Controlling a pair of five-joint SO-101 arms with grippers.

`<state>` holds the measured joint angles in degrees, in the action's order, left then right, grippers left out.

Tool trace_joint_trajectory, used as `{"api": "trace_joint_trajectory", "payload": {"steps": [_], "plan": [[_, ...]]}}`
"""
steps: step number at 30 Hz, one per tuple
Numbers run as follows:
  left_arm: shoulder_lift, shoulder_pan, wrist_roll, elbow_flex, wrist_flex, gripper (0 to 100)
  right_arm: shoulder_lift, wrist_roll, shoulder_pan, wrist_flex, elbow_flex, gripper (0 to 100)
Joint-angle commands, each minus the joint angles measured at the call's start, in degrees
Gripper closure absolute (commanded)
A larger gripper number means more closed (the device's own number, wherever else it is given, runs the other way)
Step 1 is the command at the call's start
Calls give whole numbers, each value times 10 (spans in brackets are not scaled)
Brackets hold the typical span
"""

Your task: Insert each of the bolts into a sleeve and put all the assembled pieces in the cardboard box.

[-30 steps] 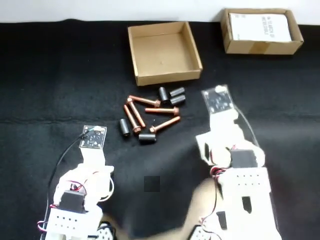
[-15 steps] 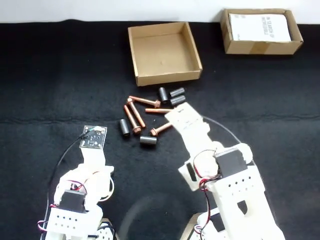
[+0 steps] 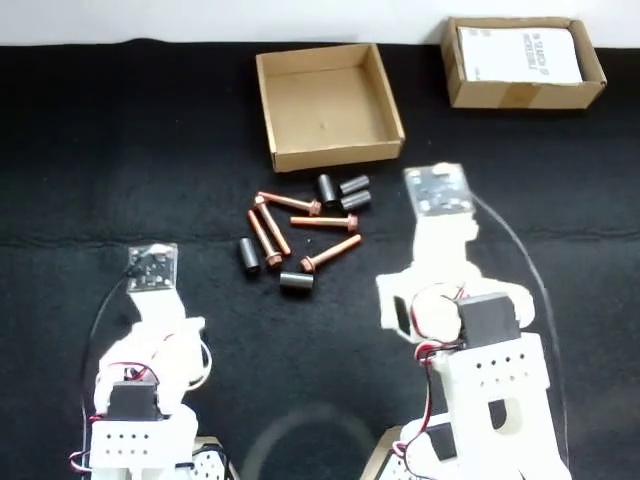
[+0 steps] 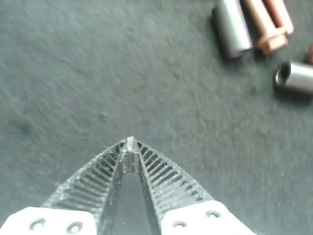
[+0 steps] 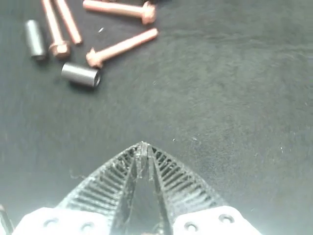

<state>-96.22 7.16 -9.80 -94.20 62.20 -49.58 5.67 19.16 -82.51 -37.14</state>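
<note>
Assembly has not begun: five copper bolts (image 3: 325,222) and five dark sleeves (image 3: 248,253) lie loose in a cluster on the black desk (image 3: 80,150), just in front of the empty cardboard box (image 3: 325,105). The left end effector (image 4: 129,143) and the right end effector (image 5: 142,145) are both closed on nothing, hanging over bare cloth either side of the cluster. The step in hand is probably the first pick. The next move calls for one end effector to open and descend squarely over a single piece, perhaps the lone sleeve (image 5: 80,75) nearest the arms.
</note>
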Motion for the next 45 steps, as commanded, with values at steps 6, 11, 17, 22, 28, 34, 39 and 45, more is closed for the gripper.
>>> {"api": "trace_joint_trajectory", "payload": {"steps": [6, 11, 17, 22, 28, 34, 39, 45], "plan": [[7, 45, 0, 174, 84, 928, 1, -9, -23, -17, 42, 989], [7, 44, -18, 218, 110, 885, 71, -92, -36, -57, 139, 989], [115, 44, -76, 274, 73, 885, 244, -104, -32, -142, 350, 989], [297, 42, -149, 366, -5, 882, 378, -191, 4, -183, 506, 955], [475, 43, -292, 403, -146, 881, 495, -279, 11, -184, 577, 821], [547, 44, -389, 313, -335, 880, 623, -324, 11, -183, 658, 829], [559, 48, -392, 200, -501, 880, 762, -380, 11, -182, 779, 829], [619, 51, -324, 153, -676, 880, 945, -415, 11, -160, 940, 829]]}}
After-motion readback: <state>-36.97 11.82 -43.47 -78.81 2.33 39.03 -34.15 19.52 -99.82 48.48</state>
